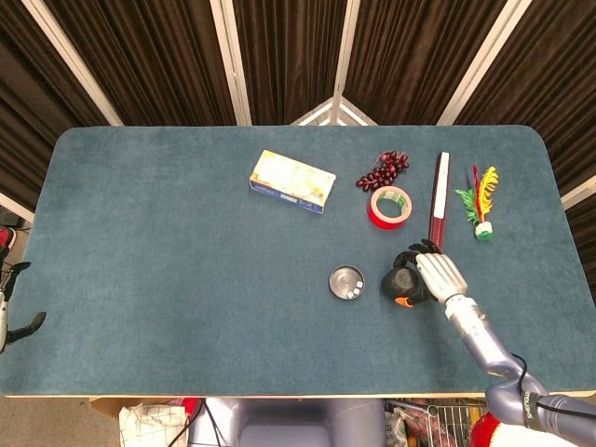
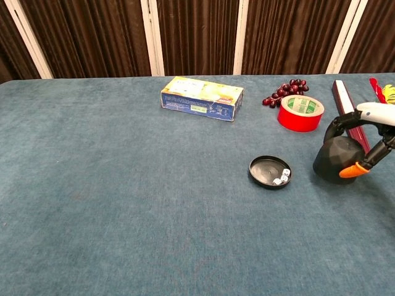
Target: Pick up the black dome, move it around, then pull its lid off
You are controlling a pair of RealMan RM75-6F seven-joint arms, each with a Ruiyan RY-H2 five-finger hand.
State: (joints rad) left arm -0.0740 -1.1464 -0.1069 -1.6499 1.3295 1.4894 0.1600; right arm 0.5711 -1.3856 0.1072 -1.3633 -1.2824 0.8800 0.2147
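Black dome (image 2: pixel 337 160) sits low at the right side of the table (image 1: pixel 168 279), just right of its round base tray; chest view cannot settle whether it touches the cloth or hangs just above it. Right hand (image 2: pixel 370 132) grips it from the top and right, dark fingers (image 2: pixel 336 126) curled over the crown, an orange-tipped digit (image 2: pixel 353 170) pressed against the lower side. Head view shows the same grip from above: dome (image 1: pixel 395 281) mostly in view, left of the white back of the hand (image 1: pixel 438 275).

Black base tray (image 2: pixel 270 171) lies flat and apart from the dome. Chest view shows small white dice (image 2: pixel 281 179) inside it; in head view they are only pale specks.

Behind: red tape roll (image 2: pixel 300 113), dark grapes (image 2: pixel 285 90), dark red bar (image 1: pixel 439 197), yellow-blue box (image 2: pixel 201 97). Head view alone shows the whole feathered shuttlecock (image 1: pixel 479 203) to the far right.

Left hand (image 1: pixel 14 321): dark fingers and part of its white body at the head view's left edge; open and empty.
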